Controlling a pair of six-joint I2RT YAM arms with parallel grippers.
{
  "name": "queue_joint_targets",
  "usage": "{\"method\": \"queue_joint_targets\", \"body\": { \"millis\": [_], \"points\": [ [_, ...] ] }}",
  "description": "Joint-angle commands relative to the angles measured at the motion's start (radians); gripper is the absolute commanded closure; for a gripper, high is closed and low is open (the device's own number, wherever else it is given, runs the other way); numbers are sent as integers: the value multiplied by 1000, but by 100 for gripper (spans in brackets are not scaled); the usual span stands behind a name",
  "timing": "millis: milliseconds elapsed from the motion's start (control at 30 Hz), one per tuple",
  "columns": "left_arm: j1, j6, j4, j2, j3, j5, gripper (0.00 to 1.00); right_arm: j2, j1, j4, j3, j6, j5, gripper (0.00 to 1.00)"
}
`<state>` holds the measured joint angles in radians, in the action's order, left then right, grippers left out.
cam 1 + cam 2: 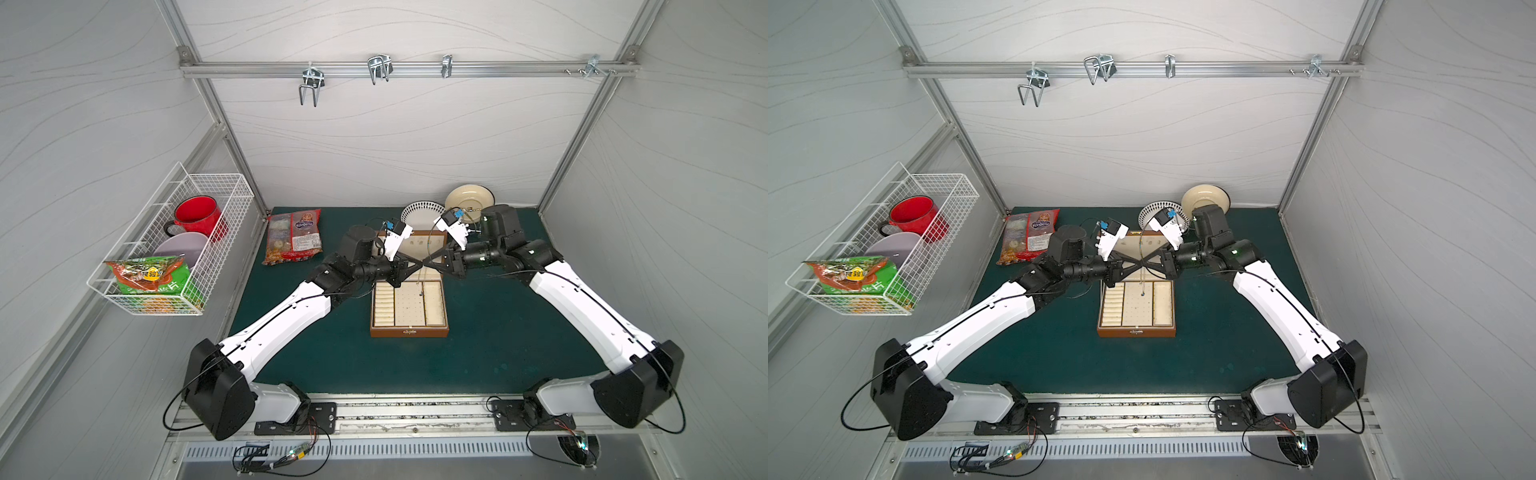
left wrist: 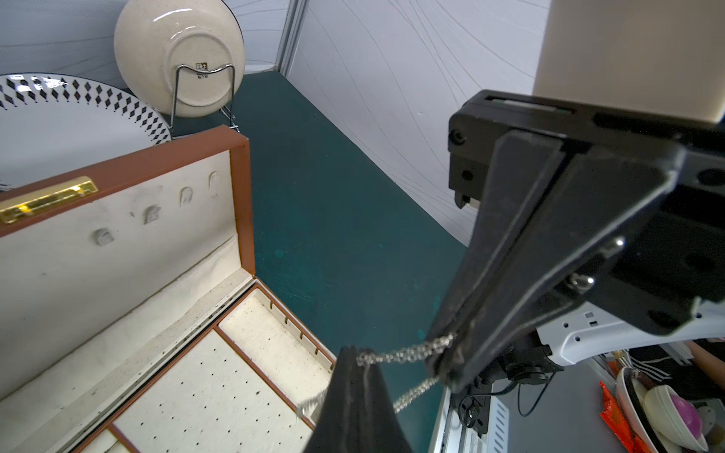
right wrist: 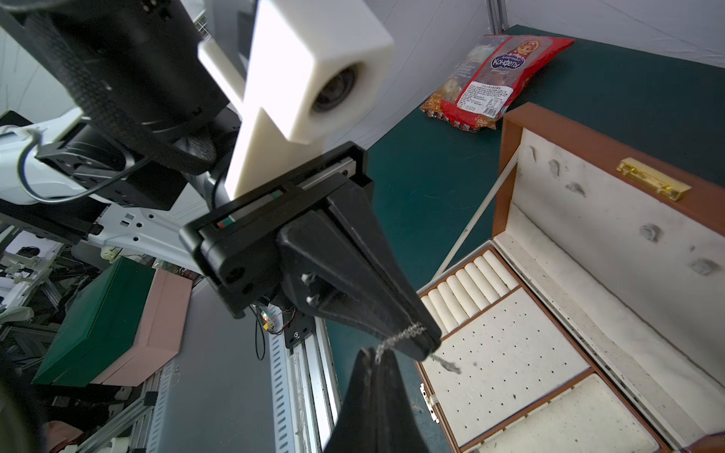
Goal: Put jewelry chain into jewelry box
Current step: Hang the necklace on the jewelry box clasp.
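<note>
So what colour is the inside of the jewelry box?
The jewelry box is cream inside, framed in brown; the right wrist view shows it best.

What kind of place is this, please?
Likely a robot test cell: panel walls on an aluminium frame, two robot arms on a base rail, and a jewelry box on a green mat.

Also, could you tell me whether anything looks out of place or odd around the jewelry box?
Nothing is spilled or broken. The jewelry chain is pinched by both the left hand and right hand at once, strung between them above the open jewelry box.
</note>
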<state>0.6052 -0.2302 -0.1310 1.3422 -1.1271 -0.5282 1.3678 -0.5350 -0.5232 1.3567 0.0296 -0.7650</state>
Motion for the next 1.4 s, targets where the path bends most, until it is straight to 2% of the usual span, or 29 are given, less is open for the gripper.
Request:
{"method": "queue_joint_targets", "body": {
  "millis": [0,333,933,1367],
  "points": [
    [3,39,-48,-21,-11,111,100,10,3,38,-3,-5,13,100],
    [-20,68,-157,-12,-30,371,100,130,-23,75,31,-46,124,100],
    [-155,42,-120,139,-74,384,100,406,-41,131,214,-48,210,100],
    [-199,21,-107,278,-159,383,100,535,-44,142,309,-35,306,100]
  ]
}}
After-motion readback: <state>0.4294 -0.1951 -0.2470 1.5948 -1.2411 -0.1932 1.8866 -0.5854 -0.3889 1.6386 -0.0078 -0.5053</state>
